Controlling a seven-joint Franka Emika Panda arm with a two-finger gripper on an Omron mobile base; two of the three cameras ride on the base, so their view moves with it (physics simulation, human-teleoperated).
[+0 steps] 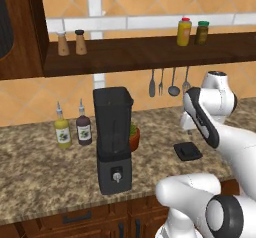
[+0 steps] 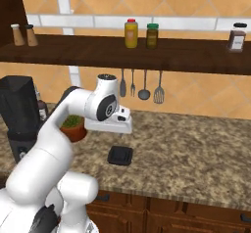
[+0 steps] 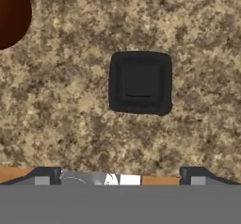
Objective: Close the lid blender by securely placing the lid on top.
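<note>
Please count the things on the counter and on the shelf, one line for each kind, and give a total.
Blender: 1
Lid: 1
Potted plant: 1
Bottles on counter: 2
Shakers on shelf: 2
Jars on shelf: 3
Hanging utensils: 4
Total: 14

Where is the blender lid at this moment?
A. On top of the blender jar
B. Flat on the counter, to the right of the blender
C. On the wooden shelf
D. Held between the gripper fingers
B: the lid lies flat on the granite counter, apart from the blender.

Blender (image 1: 114, 139) uncapped — lid (image 3: 140, 82) flat beside
</note>
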